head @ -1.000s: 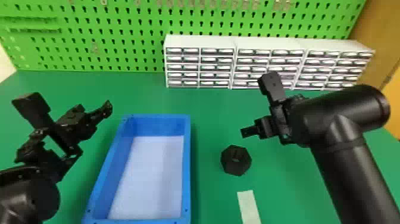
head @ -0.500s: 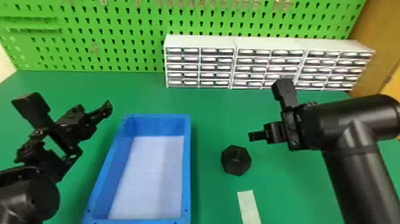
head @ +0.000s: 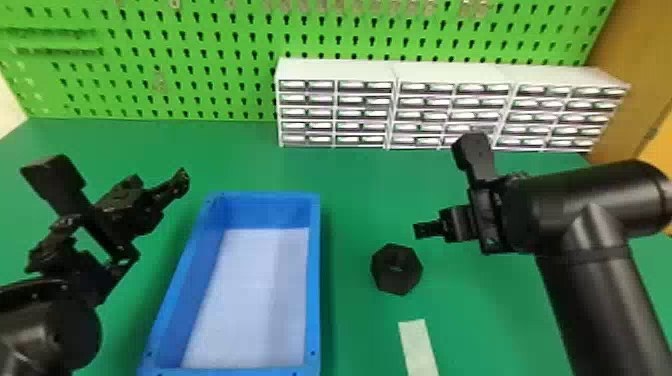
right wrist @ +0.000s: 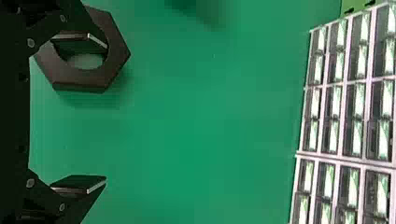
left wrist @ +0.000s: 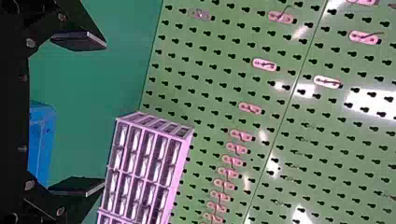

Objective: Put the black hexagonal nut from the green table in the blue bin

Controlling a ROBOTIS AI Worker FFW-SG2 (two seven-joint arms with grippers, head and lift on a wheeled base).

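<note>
The nut [head: 400, 285] sits on the table [head: 350, 172] beside the bin [head: 314, 300]. The right gripper [right wrist: 106, 112] and left gripper [left wrist: 106, 114] are wide open, empty. The nut looks hard and light; pinch its flat sides.

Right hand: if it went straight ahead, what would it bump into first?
Probably the green table, which lies ahead of the right hand's open fingers. The nut is off to one side, by one finger. Depth is unclear.
</note>
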